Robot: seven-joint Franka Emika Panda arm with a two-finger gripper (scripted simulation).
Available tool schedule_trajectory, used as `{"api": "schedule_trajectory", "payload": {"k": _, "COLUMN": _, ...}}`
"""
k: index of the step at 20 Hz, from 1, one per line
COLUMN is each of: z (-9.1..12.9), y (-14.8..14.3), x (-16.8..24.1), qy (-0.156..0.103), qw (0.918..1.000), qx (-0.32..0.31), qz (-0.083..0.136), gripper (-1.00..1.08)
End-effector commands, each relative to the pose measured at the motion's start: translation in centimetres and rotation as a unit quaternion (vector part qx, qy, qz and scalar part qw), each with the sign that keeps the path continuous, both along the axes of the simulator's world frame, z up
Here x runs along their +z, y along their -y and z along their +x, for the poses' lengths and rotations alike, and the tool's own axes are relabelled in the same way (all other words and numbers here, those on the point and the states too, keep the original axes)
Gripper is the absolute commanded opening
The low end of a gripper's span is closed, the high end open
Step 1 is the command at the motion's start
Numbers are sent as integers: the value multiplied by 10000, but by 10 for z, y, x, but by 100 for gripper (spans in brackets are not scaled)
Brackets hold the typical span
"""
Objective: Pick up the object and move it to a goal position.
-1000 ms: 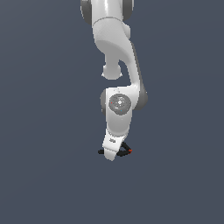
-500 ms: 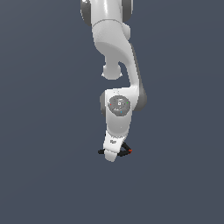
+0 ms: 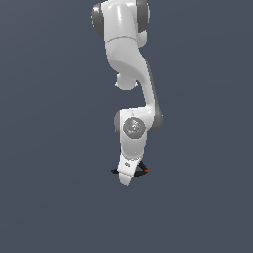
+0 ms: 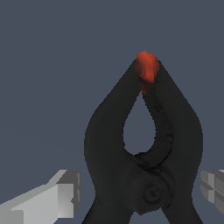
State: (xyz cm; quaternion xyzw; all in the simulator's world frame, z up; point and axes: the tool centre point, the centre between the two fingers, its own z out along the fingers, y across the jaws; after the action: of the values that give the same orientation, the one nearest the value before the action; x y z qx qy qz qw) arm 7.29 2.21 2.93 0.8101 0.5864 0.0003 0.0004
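A small black spring clamp (image 4: pixel 144 162) fills the wrist view, sitting directly between the two fingers of the claw (image 4: pixel 140 192). Its two curved arms rise from a round pivot and meet at a red-orange tip (image 4: pixel 147 70), the end farthest from the claw. One grey finger (image 4: pixel 59 197) stands off one side of the clamp body, and the edge of the other finger (image 4: pixel 213 188) shows on the opposite side. Both are near the clamp, with a gap visible between each finger and the black body, so the claw is parted wider than the clamp and not gripping it.

In the exterior view the white arm (image 3: pixel 131 94) reaches straight down (its lower link hides most of the clamp). Only a dark sliver (image 3: pixel 114 171) shows on the exterior view's left of the claw (image 3: pixel 127 179), and a black piece with the red tip (image 3: pixel 146 171) on the exterior view's right. The surroundings are plain dark blue-grey.
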Motion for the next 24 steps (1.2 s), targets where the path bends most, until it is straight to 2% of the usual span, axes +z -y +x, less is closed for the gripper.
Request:
{"api": "schedule_trajectory", "payload": {"k": 1, "z": 0, "y": 0, "x": -9, "qy": -6, "qw": 10000, "qx": 3, "qz": 0, "gripper": 100}}
{"api": "schedule_trajectory", "payload": {"k": 5, "z": 1, "y": 0, "x": -10, "qy": -6, "qw": 10000, "qx": 3, "qz": 0, "gripper": 100}}
{"api": "schedule_trajectory", "payload": {"k": 6, "z": 1, "y": 0, "x": -10, "qy": -6, "qw": 10000, "qx": 3, "qz": 0, "gripper": -100}}
{"api": "schedule_trajectory", "payload": {"k": 24, "z": -6, "y": -8, "x": 1, "qy": -6, "qw": 10000, "qx": 2, "qz": -3, "gripper": -100}}
